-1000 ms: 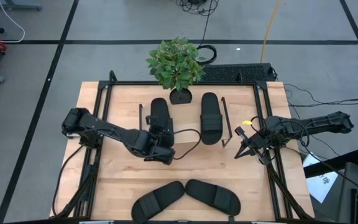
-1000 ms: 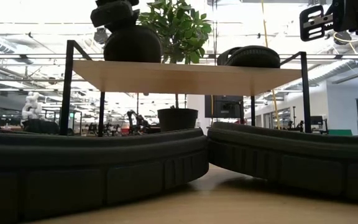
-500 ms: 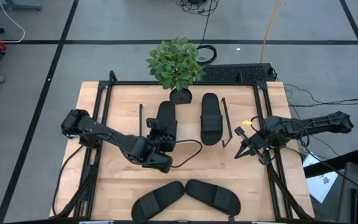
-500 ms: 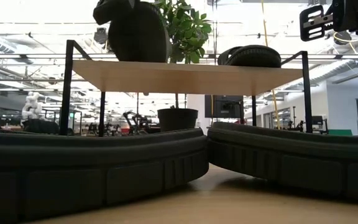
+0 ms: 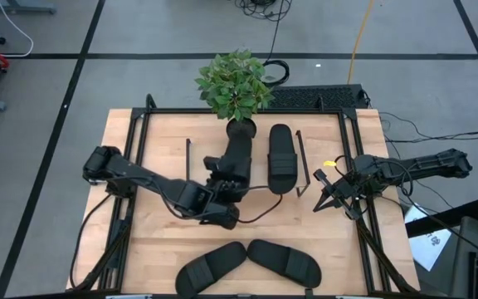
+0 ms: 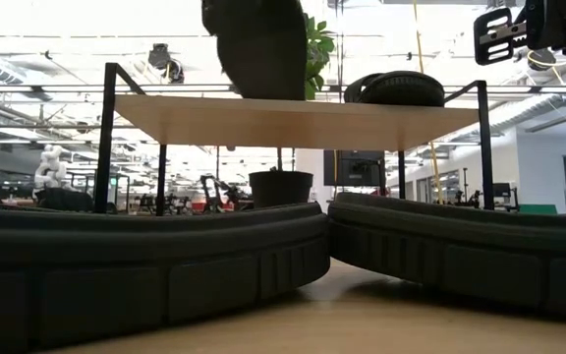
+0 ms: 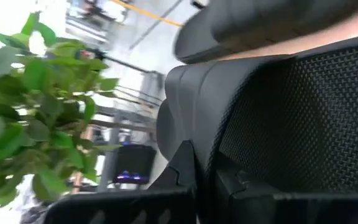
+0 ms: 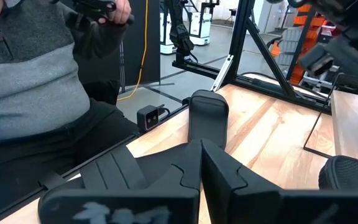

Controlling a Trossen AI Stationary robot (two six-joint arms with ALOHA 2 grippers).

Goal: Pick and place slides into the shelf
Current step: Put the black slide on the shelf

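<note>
The shelf (image 6: pixel 293 122) stands mid-table, a light plank on thin dark end frames (image 5: pixel 187 156). One black slide (image 5: pixel 280 158) lies flat on its top. My left gripper (image 5: pixel 221 188) is shut on a second slide (image 5: pixel 239 149), seen in the low view as a dark mass (image 6: pixel 258 44) standing on or just over the plank. Two more slides (image 5: pixel 210 270) (image 5: pixel 285 262) lie on the table by its near edge. My right gripper (image 5: pixel 325 191) waits, shut, right of the shelf. My left gripper holds the second slide by its near end (image 5: pixel 226 181), pinched between the two fingers (image 7: pixel 188 171), coming level from the table's near left. The slide points away toward the plant, its textured footbed (image 7: pixel 291 124) turned sideways. Its lower edge (image 6: pixel 263 94) reaches the plank; whether it touches, I cannot tell.
A potted plant (image 5: pixel 235 83) stands just behind the shelf, its pot (image 6: pixel 281 187) showing under the plank. A black frame (image 5: pixel 143 124) runs around the tabletop. A person in a grey top (image 8: pixel 30 74) sits beyond the table's near edge.
My left gripper has moved toward the table's right, carrying the slide along above the plank toward the slide that lies there. The held slide has turned, its far end now pointing at the plant pot, and it stands taller in the low view.
</note>
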